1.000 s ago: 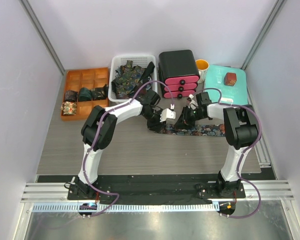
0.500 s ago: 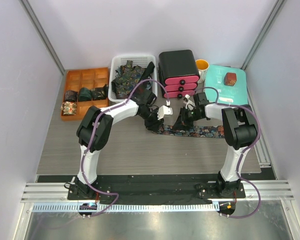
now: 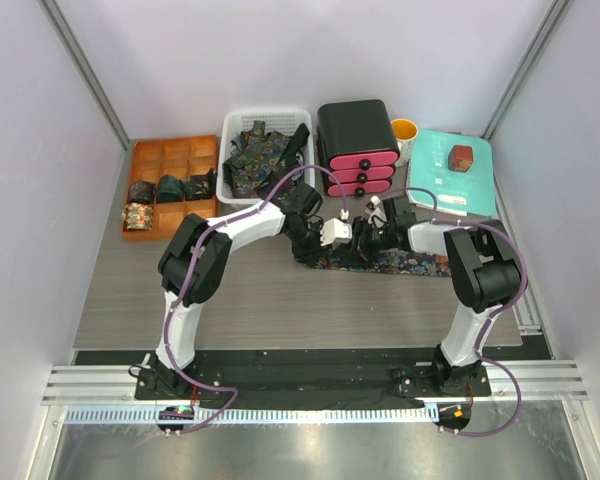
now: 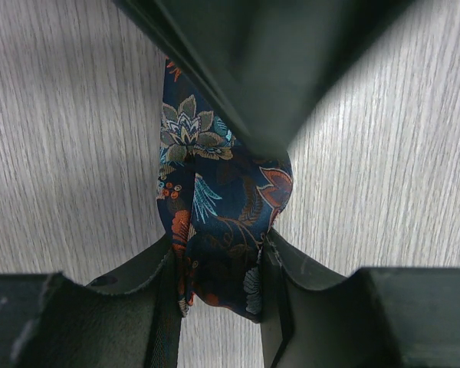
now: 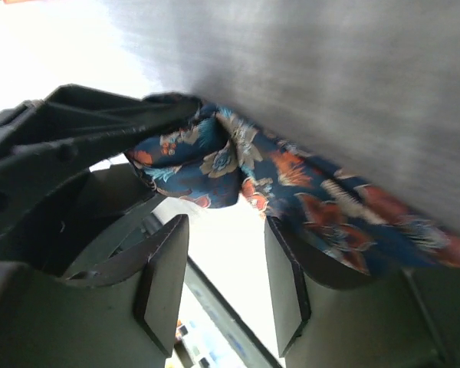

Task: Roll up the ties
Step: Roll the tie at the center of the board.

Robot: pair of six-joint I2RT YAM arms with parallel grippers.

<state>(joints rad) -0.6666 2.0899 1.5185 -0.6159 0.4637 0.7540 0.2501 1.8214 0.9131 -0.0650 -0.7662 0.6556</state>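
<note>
The left claw [image 4: 218, 261] is clamped on the folded end of a dark blue fabric necktie with an orange and teal floral print [image 4: 215, 199], while the right claw [image 5: 224, 226] stands with its fingers apart just beside that same fold, holding nothing; the rest of the necktie lies flat on the grey wood-grain counter [image 3: 240, 300], trailing off towards the right arm. The roll looks barely begun, and the likeliest trouble is the springy fold slipping from the left claw's hold and opening out flat. The two claws are crowded so close that a careless turn could knock them together. The long tail dragging on the counter could also skew the winding into a lopsided cone. At the far left, an orange plastic compartment tray [image 3: 170, 152] holds four finished rolls, one per compartment: three dark rolled ties [image 3: 170, 187] side by side and one paler roll [image 3: 138, 215] in the compartment nearer the arms. Beside it, a white slatted plastic basket [image 3: 232, 125] holds a heap of unrolled ties [image 3: 260, 155]. A black chest with three pink drawers [image 3: 358, 160] stands shut, its contents hidden. A small red-brown box [image 3: 462, 157] sits on a teal tray [image 3: 430, 180]
</note>
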